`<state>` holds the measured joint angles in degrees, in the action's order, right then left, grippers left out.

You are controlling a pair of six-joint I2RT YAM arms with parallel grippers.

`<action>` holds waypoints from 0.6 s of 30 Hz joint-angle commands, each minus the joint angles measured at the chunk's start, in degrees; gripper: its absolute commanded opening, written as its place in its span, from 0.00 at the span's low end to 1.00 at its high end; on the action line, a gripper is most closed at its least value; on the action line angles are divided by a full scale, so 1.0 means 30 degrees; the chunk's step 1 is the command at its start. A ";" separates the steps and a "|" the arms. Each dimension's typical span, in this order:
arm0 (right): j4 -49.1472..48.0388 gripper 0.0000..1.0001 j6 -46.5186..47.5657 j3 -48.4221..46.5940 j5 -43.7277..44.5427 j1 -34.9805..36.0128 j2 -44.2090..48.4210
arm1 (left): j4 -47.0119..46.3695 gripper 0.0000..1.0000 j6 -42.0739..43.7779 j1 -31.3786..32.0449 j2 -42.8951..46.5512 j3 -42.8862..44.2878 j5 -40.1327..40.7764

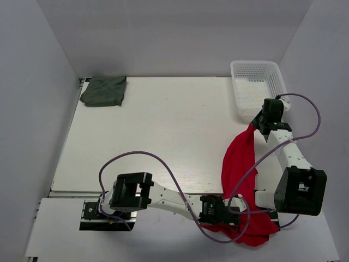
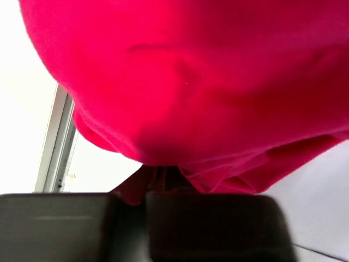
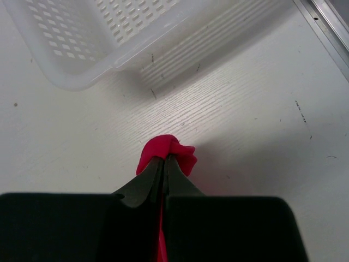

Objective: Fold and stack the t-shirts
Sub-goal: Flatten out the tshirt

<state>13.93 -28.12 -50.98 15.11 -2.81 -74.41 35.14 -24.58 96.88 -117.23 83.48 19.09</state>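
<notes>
The red t-shirt [image 1: 240, 164] hangs in a long strip down the right side of the table, its lower part bunched at the near edge. My right gripper [image 1: 255, 126] is shut on its upper end just in front of the basket; in the right wrist view a red tuft [image 3: 174, 148] sticks out past the closed fingertips [image 3: 164, 158]. My left gripper [image 1: 239, 218] is pushed into the lower bunch. Red cloth [image 2: 191, 82] fills the left wrist view and runs down between the nearly closed jaws [image 2: 158, 176]. The dark grey-green t-shirt [image 1: 103, 91] lies folded at the far left corner.
A white plastic mesh basket [image 1: 257, 63] stands at the far right corner, close to the right gripper, and its rim [image 3: 82, 82] shows in the right wrist view. Grey walls enclose the table on three sides. Purple cables loop over both arms.
</notes>
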 commanded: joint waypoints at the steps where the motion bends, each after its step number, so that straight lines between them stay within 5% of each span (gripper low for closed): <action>1: -0.0807 0.00 0.0055 0.0060 -0.0554 -0.0206 0.0693 | 0.0004 0.00 -0.1004 -0.0008 -0.0154 -0.0874 0.1220; 11: -0.2183 0.00 0.1960 0.0236 -0.3335 -0.0118 0.2740 | 0.6592 0.00 -0.8789 -0.1733 0.6082 -0.2691 1.0973; 18: -0.2828 0.00 0.3455 -0.0438 -0.5712 -0.0031 0.5054 | 0.7888 0.00 -0.8625 -0.3464 1.1561 -0.2515 1.6129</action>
<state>9.89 -20.95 -50.02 2.70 -2.98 -62.59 54.46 -47.16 88.03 -89.89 74.85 53.93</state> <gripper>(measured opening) 0.011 0.019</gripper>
